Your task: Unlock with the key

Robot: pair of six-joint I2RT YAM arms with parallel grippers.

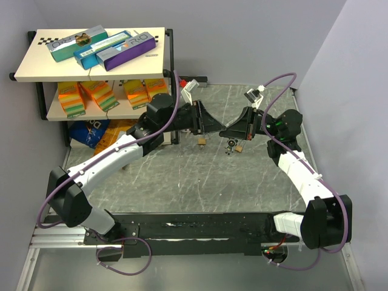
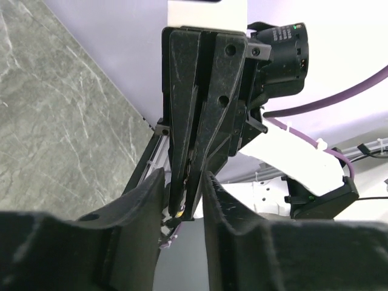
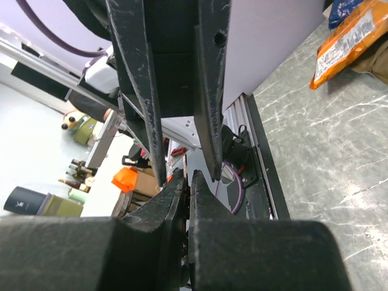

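One grey marbled table (image 1: 182, 182) is shown between pale walls, with a stocked shelf (image 1: 36, 66) at its far left. The two arms are set tip to tip over mid-table, probably to line up lock and key. The left claw (image 2: 182, 194) is held part open astride the right claw (image 3: 185, 182), which is all but closed; a thin thing, likely the key, is gripped in the right claw's tips. Two brass padlocks (image 1: 200, 141) and a small dark charm are seen just below, seemingly on the table.

The top camera is looking down from high behind the near edge over the whole counter (image 1: 182, 176). The wrist cameras are peering closely along the left claw (image 2: 182, 182) and right claw (image 3: 187, 182), facing each other.
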